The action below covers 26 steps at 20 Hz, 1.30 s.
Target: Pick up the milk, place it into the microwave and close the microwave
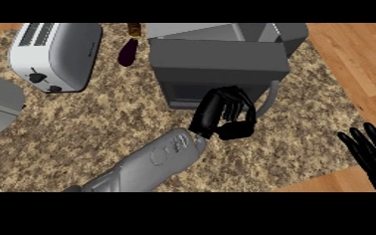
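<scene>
Milk shows nowhere in the view, so where it sits cannot be told (nothing of it peeks out from the clenched fingers). The left robot hand, glossy black, is clenched, its fingers curled against the lower front of the microwave, a boxy dark grey unit with a curved pale handle at its right side. Around it spreads the speckled brown stone bench, carrying a white slotted toaster and a smooth purple aubergine. The right robot hand rests open at the right edge.
</scene>
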### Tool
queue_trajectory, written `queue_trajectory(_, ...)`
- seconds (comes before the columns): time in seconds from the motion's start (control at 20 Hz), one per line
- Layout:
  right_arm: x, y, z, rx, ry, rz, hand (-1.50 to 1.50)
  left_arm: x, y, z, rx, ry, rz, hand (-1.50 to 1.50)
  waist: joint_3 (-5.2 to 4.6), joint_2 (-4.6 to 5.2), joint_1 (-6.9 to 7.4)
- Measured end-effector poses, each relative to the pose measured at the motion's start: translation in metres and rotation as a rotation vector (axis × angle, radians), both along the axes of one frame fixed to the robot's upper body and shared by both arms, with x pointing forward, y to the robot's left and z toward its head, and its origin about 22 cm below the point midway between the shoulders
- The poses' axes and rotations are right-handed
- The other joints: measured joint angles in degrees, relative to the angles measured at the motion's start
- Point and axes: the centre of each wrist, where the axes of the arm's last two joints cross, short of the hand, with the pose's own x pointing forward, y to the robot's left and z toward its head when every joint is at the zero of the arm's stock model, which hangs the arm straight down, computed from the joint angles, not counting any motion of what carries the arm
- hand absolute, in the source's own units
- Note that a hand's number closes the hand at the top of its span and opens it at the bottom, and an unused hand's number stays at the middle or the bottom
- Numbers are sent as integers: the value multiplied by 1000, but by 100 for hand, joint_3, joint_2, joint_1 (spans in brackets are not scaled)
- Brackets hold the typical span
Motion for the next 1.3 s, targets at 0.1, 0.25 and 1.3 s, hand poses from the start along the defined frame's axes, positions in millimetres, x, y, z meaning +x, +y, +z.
queue_trajectory(0.1,2,0,5,-7,-2,3,-150,7,0,5,-9,4,14,150,-1,25,-23)
queue_trajectory(0.25,2,-1,10,-6,0,3,-150,18,1,11,-33,18,40,150,2,60,-77)
queue_trajectory(1.3,13,-5,35,14,-40,18,-150,35,5,20,-220,70,78,150,25,129,-222)
